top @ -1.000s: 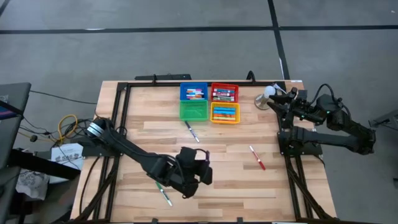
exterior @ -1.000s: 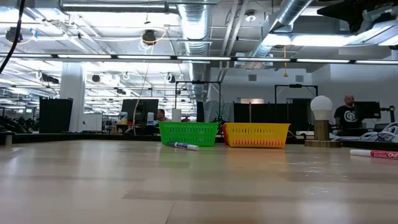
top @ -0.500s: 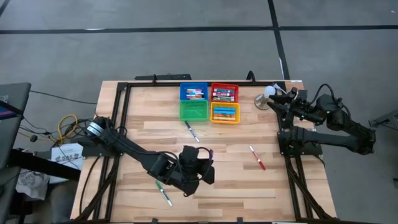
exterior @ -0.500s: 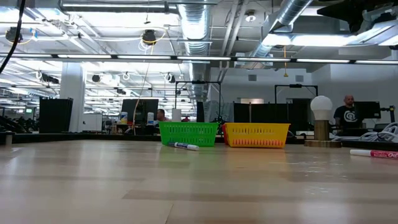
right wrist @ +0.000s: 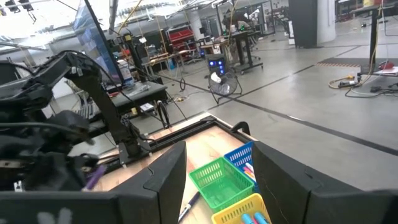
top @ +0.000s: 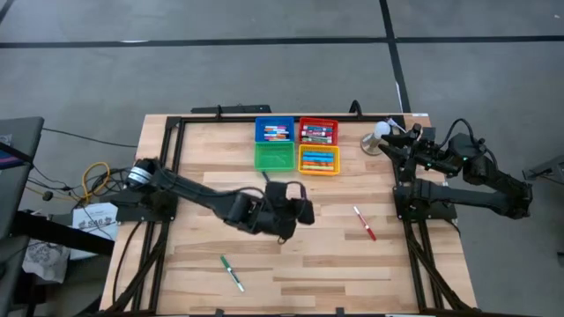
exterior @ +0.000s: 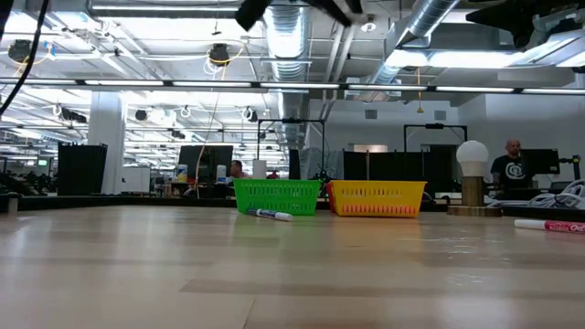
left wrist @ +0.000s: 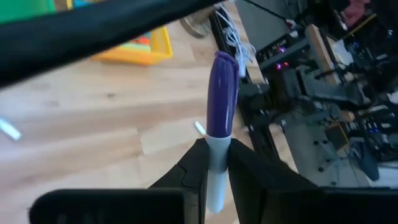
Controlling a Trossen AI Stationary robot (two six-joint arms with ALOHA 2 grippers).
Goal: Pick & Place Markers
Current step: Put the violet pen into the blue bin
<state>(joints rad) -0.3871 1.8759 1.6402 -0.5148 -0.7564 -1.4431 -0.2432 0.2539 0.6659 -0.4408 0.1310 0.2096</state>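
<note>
My left gripper [top: 301, 211] hangs above the middle of the table, shut on a marker with a purple cap [left wrist: 222, 93] and a white barrel. Three more markers lie flat on the wood: a green one [top: 231, 273] near the front, a red one [top: 364, 223] to the right, and a blue-capped one [exterior: 270, 215] in front of the green bin [top: 275, 156]. Blue [top: 275, 130], red [top: 318, 131] and yellow [top: 319, 160] bins hold several markers. My right gripper [right wrist: 219, 149] waits open at the table's right edge. My left gripper pinches the marker's white barrel [left wrist: 216, 163] between its two fingers, just below the purple cap. The marker lies along the fingers, and its capped end sticks out past the fingertips [left wrist: 198, 163]. It is lifted clear of the table.
The four bins stand together at the far middle of the table. A small lamp with a white globe [top: 381, 132] on a round wooden base stands at the far right, next to my right arm. Bare wood lies on the left and front of the table.
My left gripper has swung toward the table's far edge and a little to the right, toward the bins, carrying the purple-capped marker clear of the table. It has moved away from the green marker. Its arm now shows at the top of the low view.
</note>
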